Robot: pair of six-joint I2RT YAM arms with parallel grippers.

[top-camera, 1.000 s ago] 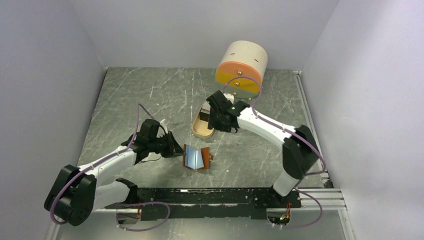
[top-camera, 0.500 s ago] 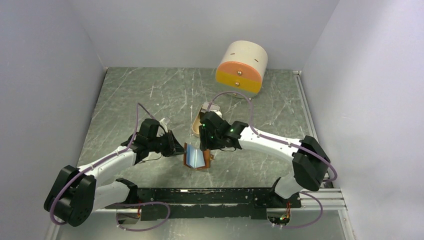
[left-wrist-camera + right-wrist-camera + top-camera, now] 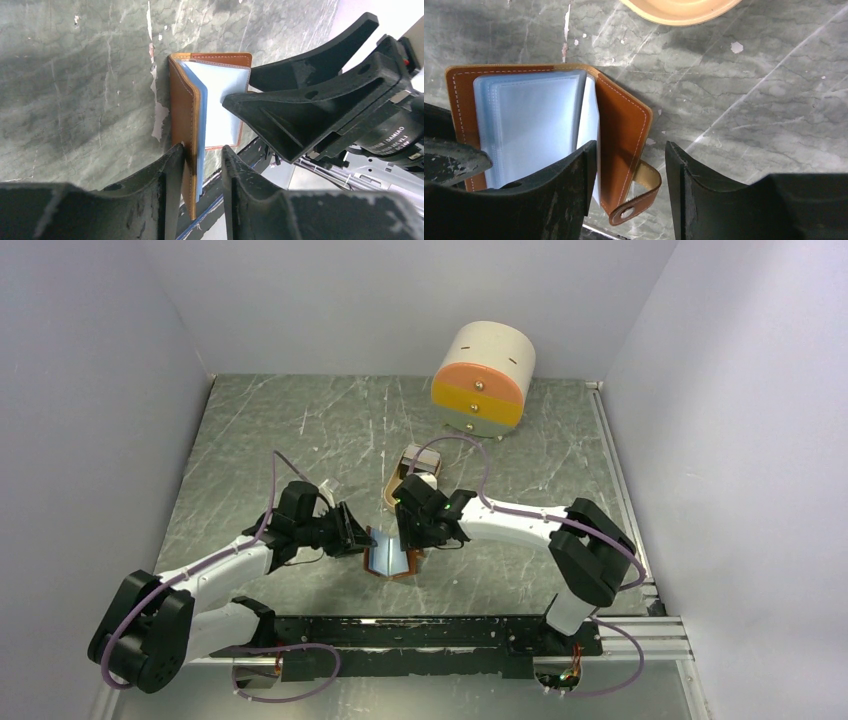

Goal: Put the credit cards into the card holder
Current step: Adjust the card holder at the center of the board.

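The tan leather card holder (image 3: 390, 559) stands open on its edge on the marbled table, its clear pockets (image 3: 524, 125) showing. My left gripper (image 3: 358, 538) is open astride the holder's left flap (image 3: 182, 107); one finger touches the leather and the other stands off it. My right gripper (image 3: 412, 537) is open astride the right flap (image 3: 621, 125), with the snap tab (image 3: 644, 200) hanging between its fingers. That gripper's black fingers (image 3: 280, 115) fill the right of the left wrist view. I cannot make out the credit cards in any view.
A beige oval tray (image 3: 393, 496) lies just behind the card holder, partly under the right arm; its rim (image 3: 679, 12) shows in the right wrist view. A round cream-and-orange drawer box (image 3: 480, 375) stands at the back. Grey walls close in three sides.
The right arm has swung from the tray down to the card holder's right flap. The left gripper's jaws, shut on the left flap before, have opened.
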